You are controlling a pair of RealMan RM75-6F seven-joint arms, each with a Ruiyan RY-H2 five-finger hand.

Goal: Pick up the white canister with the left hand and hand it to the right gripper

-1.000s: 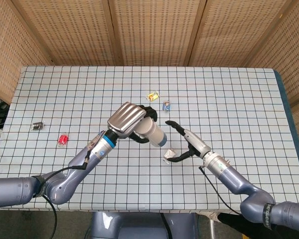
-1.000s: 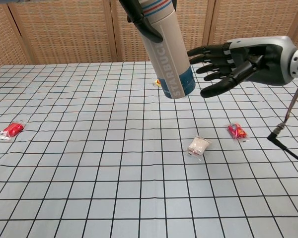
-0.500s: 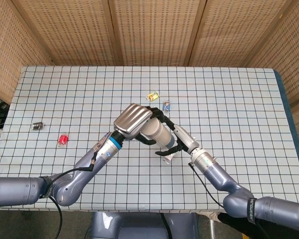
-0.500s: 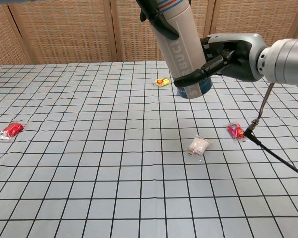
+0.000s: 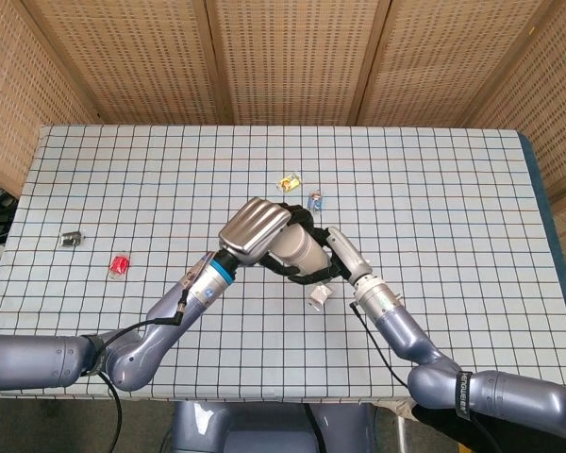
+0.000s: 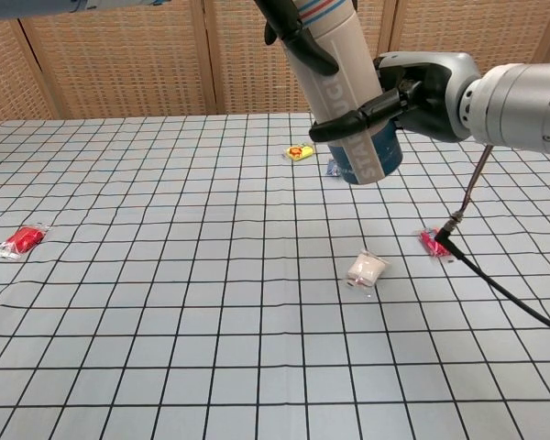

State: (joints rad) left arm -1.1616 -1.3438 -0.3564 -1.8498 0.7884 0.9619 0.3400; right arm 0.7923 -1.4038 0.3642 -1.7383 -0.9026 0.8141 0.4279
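Observation:
The white canister (image 6: pixel 353 101), with a blue band at its lower end and red and blue stripes near the top, hangs tilted above the middle of the table (image 5: pixel 453 189). My left hand (image 5: pixel 255 229) grips its upper part, dark fingers (image 6: pixel 293 32) wrapped over the top. My right hand (image 6: pixel 422 87) has come in from the right and holds the lower body, a finger curled across the front just above the blue band. In the head view the canister (image 5: pixel 297 250) shows between the left hand and the right hand (image 5: pixel 335 262). Both hands are on it at once.
Small packets lie scattered on the checked cloth: a white one (image 6: pixel 366 269) under the canister, a red one (image 6: pixel 435 243) to its right, a yellow one (image 6: pixel 300 152) behind, another red one (image 6: pixel 21 240) far left, and a dark one (image 5: pixel 72 239) near the left edge.
My right hand moved in from the right and closed its fingers around the canister's lower part. The left hand carried the canister slightly rightward and kept its grip.

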